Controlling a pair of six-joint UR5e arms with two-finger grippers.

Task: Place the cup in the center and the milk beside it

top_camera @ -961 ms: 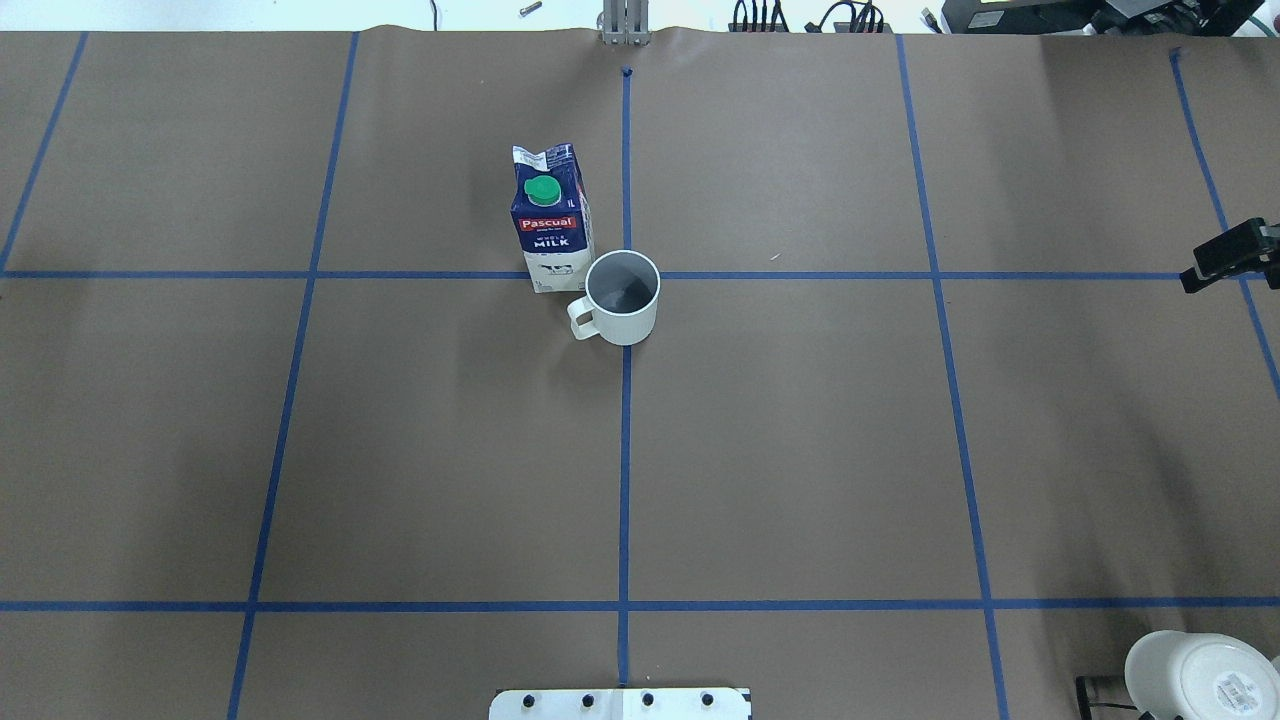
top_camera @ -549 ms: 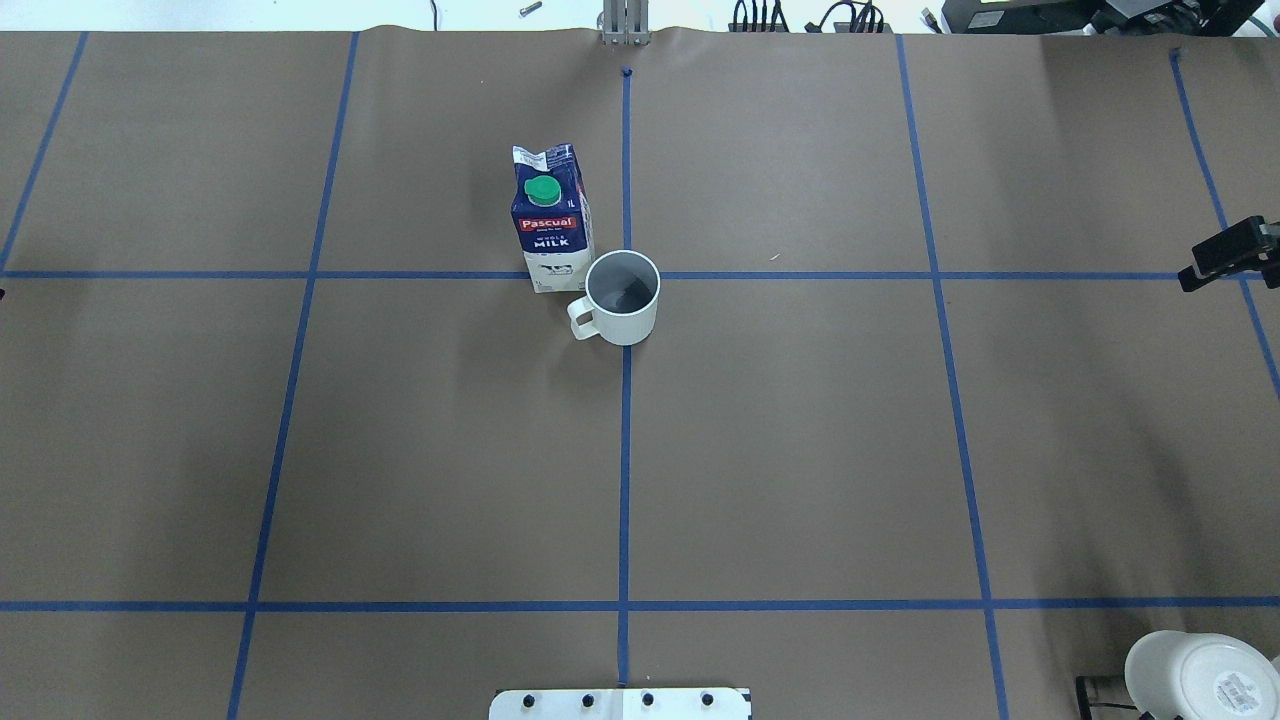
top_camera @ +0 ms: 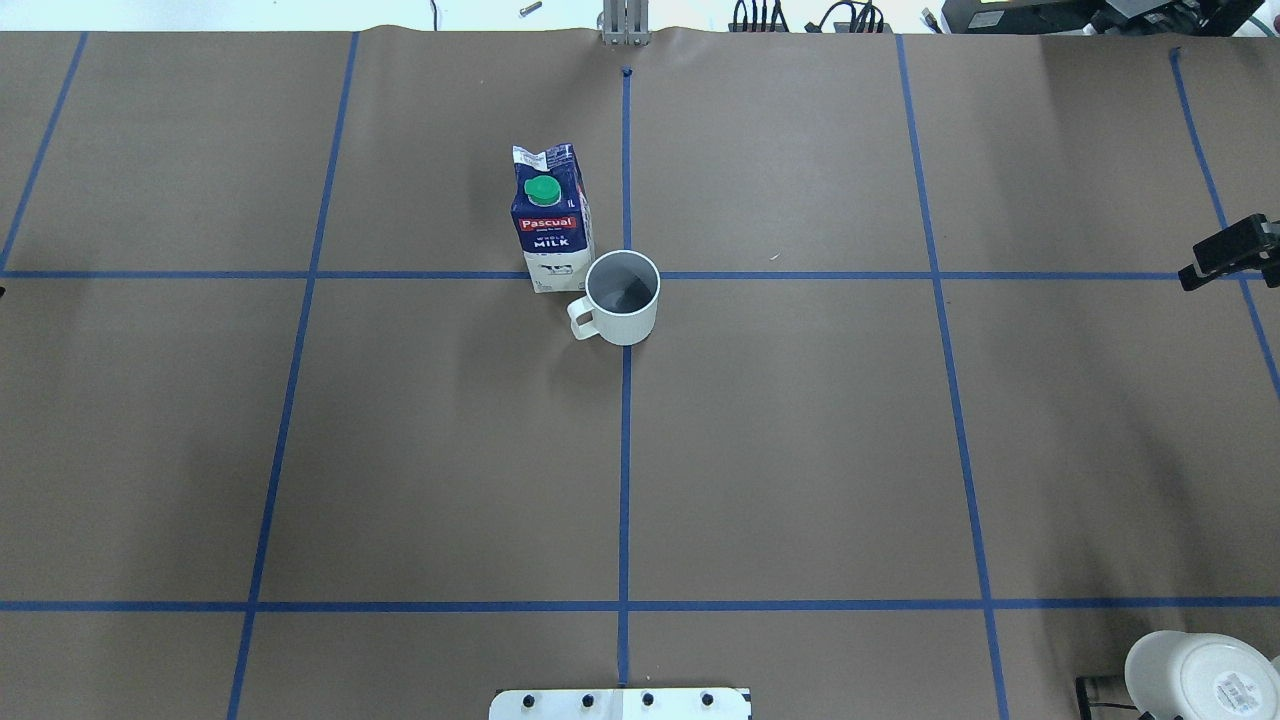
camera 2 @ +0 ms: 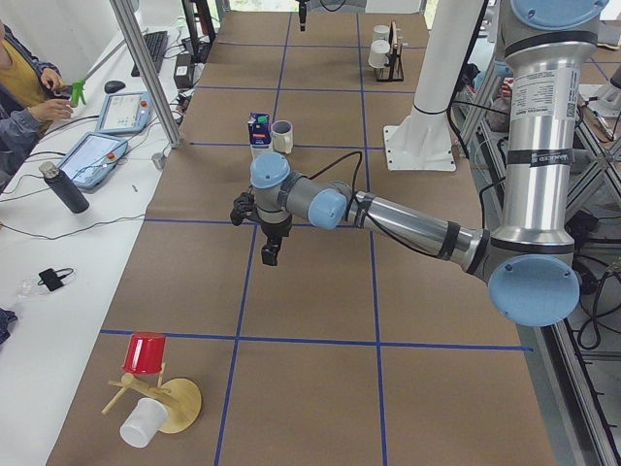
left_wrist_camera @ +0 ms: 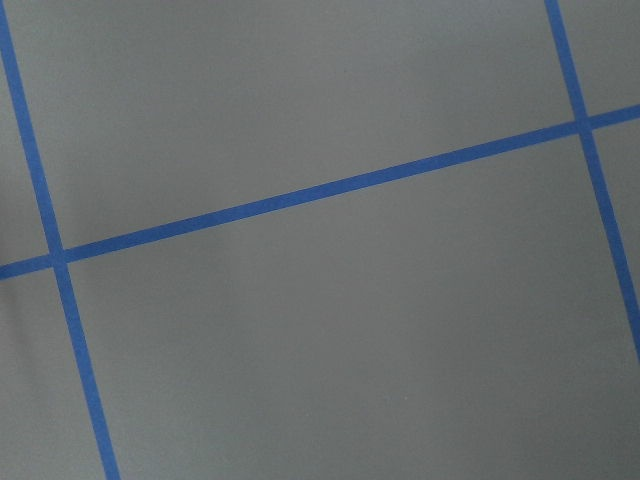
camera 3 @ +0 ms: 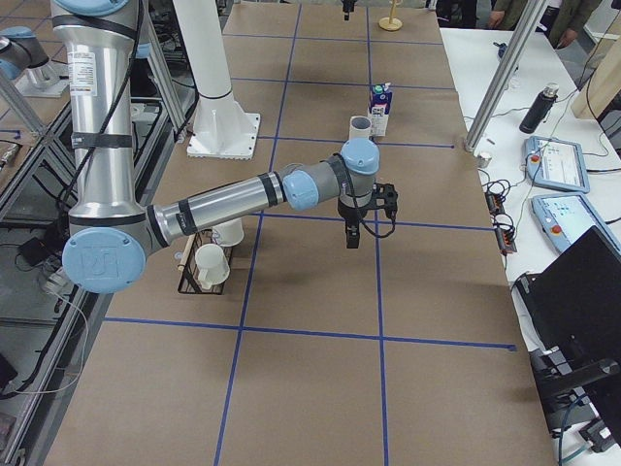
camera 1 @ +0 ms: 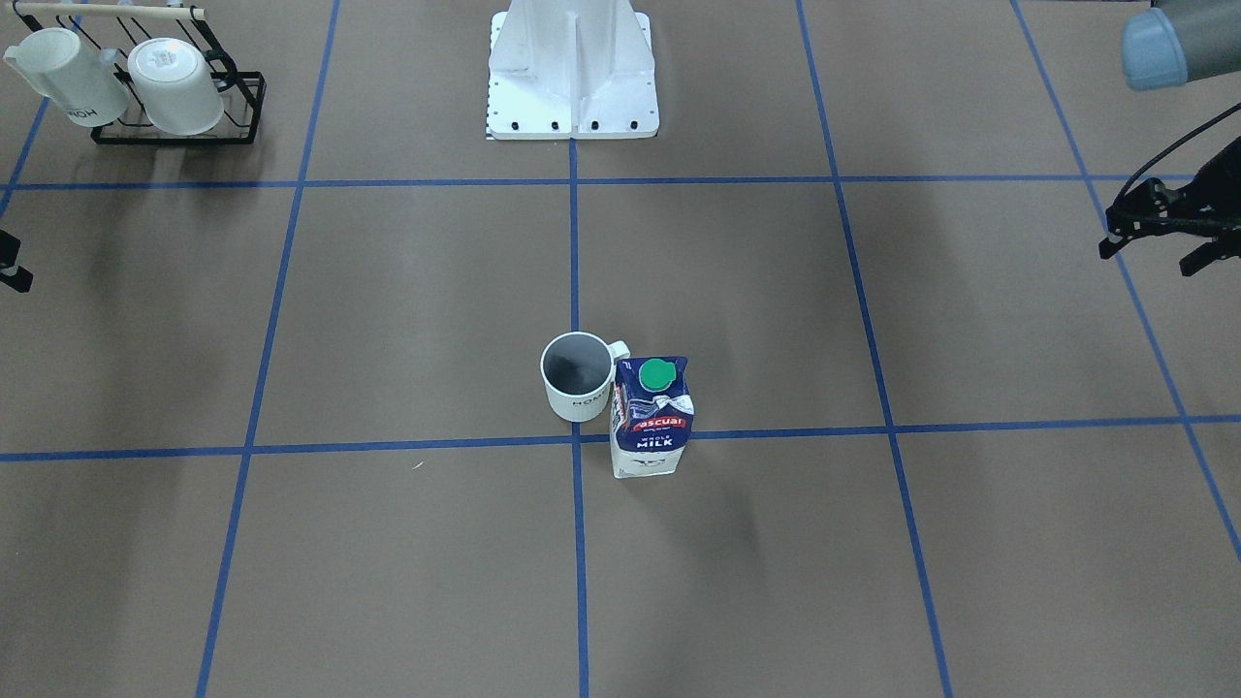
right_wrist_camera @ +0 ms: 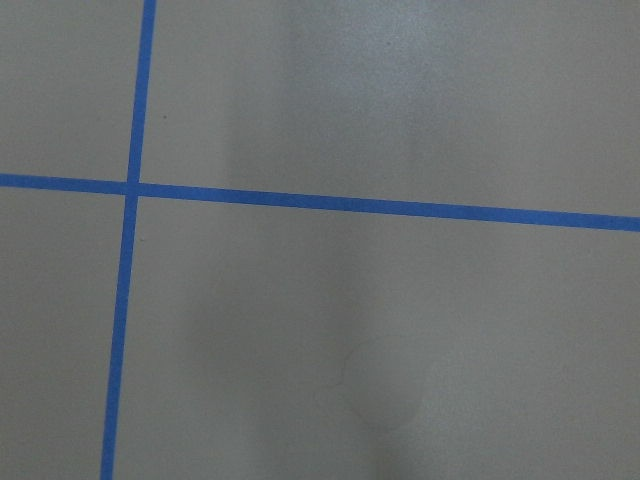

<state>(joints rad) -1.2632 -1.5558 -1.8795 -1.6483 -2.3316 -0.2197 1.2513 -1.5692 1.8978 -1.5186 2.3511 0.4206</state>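
The cup [top_camera: 622, 297], a white mug with a dark grey inside, stands upright on the crossing of the blue centre lines. It also shows in the front view [camera 1: 577, 376]. The milk [top_camera: 552, 220], a blue-and-white carton with a green cap, stands upright right beside it [camera 1: 652, 417], on my left. Both grippers are far from them. My left gripper [camera 2: 269, 255] hangs over bare paper at the left end. My right gripper [camera 3: 350, 238] hangs at the right end, its edge visible in the overhead view [top_camera: 1222, 252]. Both are wide open. Both wrist views show only paper and tape.
A black rack [camera 1: 175, 134] with two other white mugs stands near my right, also seen in the overhead view's corner [top_camera: 1200, 675]. My white base [camera 1: 572, 78] is at the table's near edge. A wooden stand with a red cup [camera 2: 146, 351] is at the far left end.
My right gripper has stayed in place at the right edge of the overhead view. The cup and the milk have not moved.
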